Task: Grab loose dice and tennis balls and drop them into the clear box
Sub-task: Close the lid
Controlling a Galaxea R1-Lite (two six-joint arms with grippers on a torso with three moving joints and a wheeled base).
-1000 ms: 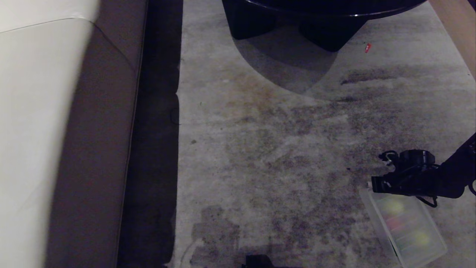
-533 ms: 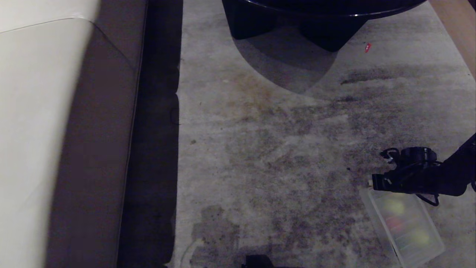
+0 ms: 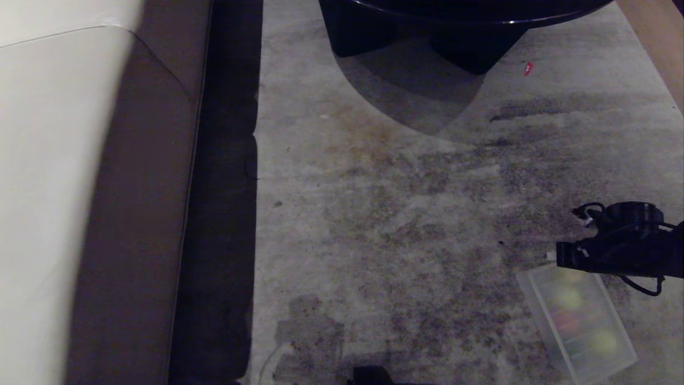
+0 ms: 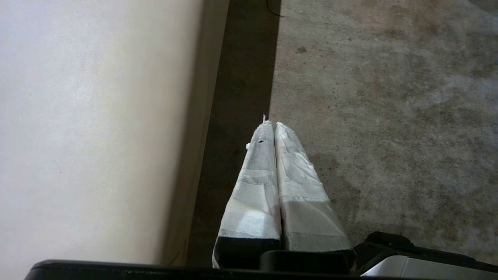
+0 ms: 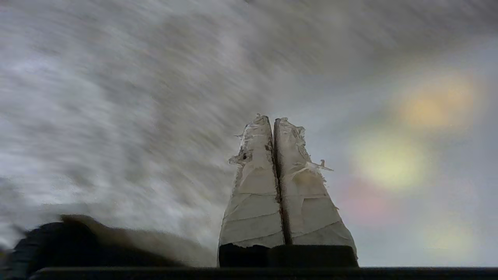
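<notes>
The clear box (image 3: 614, 369) lies on the floor at the lower right of the head view. Through its frosted plastic I make out two yellow-green tennis balls (image 3: 567, 297) (image 3: 605, 338) and a reddish die (image 3: 566, 321) between them. My right gripper (image 3: 556, 255) hangs just over the box's far end, shut and holding nothing. In the right wrist view the right gripper (image 5: 272, 118) has its taped fingers pressed together, and a tennis ball (image 5: 387, 159) is a blurred patch beside them. My left gripper (image 4: 273, 123) is shut and parked high beside the sofa.
A cream sofa (image 3: 53, 187) runs down the left side, with a dark gap along its base. A black round table base (image 3: 427, 32) stands at the far end and a wooden leg (image 3: 657, 43) at the top right. A tiny red scrap (image 3: 528, 68) lies on the stained floor.
My right arm has swung to the right and a little away from me, still shut. The box and the left arm have stayed put.
</notes>
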